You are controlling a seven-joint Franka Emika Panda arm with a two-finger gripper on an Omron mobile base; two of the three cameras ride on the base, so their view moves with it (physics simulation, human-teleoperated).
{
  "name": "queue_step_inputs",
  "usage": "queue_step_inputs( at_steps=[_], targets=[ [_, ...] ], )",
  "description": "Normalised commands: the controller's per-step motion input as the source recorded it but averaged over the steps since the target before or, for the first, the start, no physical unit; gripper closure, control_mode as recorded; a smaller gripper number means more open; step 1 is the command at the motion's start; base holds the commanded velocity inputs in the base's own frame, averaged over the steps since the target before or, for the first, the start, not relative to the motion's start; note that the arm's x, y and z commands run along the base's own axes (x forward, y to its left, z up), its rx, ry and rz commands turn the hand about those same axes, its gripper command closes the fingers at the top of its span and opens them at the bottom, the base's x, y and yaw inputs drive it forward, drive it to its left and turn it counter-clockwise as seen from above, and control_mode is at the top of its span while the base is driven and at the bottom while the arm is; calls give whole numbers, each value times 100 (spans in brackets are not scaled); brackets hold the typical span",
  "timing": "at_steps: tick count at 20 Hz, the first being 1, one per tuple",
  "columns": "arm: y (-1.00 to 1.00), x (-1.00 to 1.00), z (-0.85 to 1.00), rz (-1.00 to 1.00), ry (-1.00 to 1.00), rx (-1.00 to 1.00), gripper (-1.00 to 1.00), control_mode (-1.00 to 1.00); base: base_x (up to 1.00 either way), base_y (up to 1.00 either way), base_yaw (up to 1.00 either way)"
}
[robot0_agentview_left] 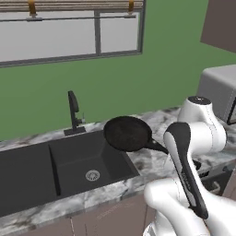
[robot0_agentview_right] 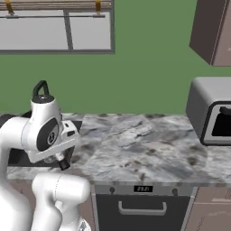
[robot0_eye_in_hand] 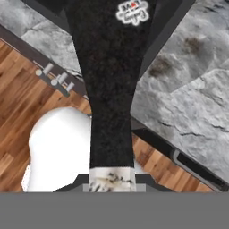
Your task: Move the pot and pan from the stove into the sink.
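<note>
Pan: round, shallow black frying pan (robot0_agentview_left: 127, 133) with a long thin black handle, held up in the air and tilted, its inside turned toward the left base camera.
Pan's place: over the right rim of the sink, above where basin meets the marble bench; it touches neither.
Handle: runs from the pan's lower right edge toward the white arm; in the hand view it rises as a broad black strip (robot0_eye_in_hand: 112, 89) from the bottom middle to the top, its silver-tipped end lowest.
Hand: the two-finger hand (robot0_eye_in_hand: 112, 179) is nearly closed on the silver-tipped end of the handle; the pan's bowl lies straight ahead of it, at the far end of the handle.
Sink: dark charcoal rectangular basin (robot0_agentview_left: 27, 179) with a round silver drain (robot0_agentview_left: 92, 175), set into the bench; a slim black faucet (robot0_agentview_left: 73, 113) stands at its back edge.
Bench: grey-veined marble top (robot0_agentview_right: 149, 144) running right from the sink under a green wall.
Right end of bench: a grey boxy appliance with a dark front (robot0_agentview_right: 212, 110).
Below bench: a dark front panel with a silver bar handle (robot0_agentview_right: 142, 208).
</note>
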Motion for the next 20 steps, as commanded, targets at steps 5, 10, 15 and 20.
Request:
queue_step_inputs(
  at_steps=[5,10,15,20],
  targets=[
    [36,35,-5,-5,8,-7,100,-100,0,0,0],
    [23,32,-9,-2,8,-10,100,-100,0,0,0],
    [24,35,-24,2,13,-6,100,-100,0,0,0],
    [30,38,-26,6,16,-3,100,-100,0,0,0]
  ],
)
